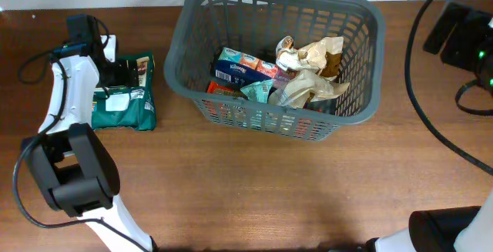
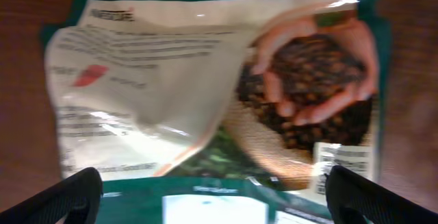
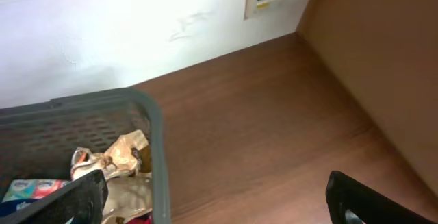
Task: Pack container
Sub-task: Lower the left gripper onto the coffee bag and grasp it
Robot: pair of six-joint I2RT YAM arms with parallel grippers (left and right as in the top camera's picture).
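**Desk:** Where's the container?

**Me:** I see the container (image 1: 254, 117) upright at the far middle of the table (image 1: 231, 183). There's a blue tissue pack (image 1: 235, 65) and crumpled beige wrappers (image 1: 312, 71) inside.

**Desk:** Your jaws?

**Me:** My left gripper (image 2: 219, 200) is spread wide over a green packet (image 2: 205, 94) lying flat just left of the container. Nothing is gripped, and I can't tell if it touches. My right gripper (image 3: 219, 203) is spread wide too, empty, to the container's right.

**Desk:** Anything in the way?

**Me:** Black cables (image 1: 420, 90) loop right of the container, apart from it.
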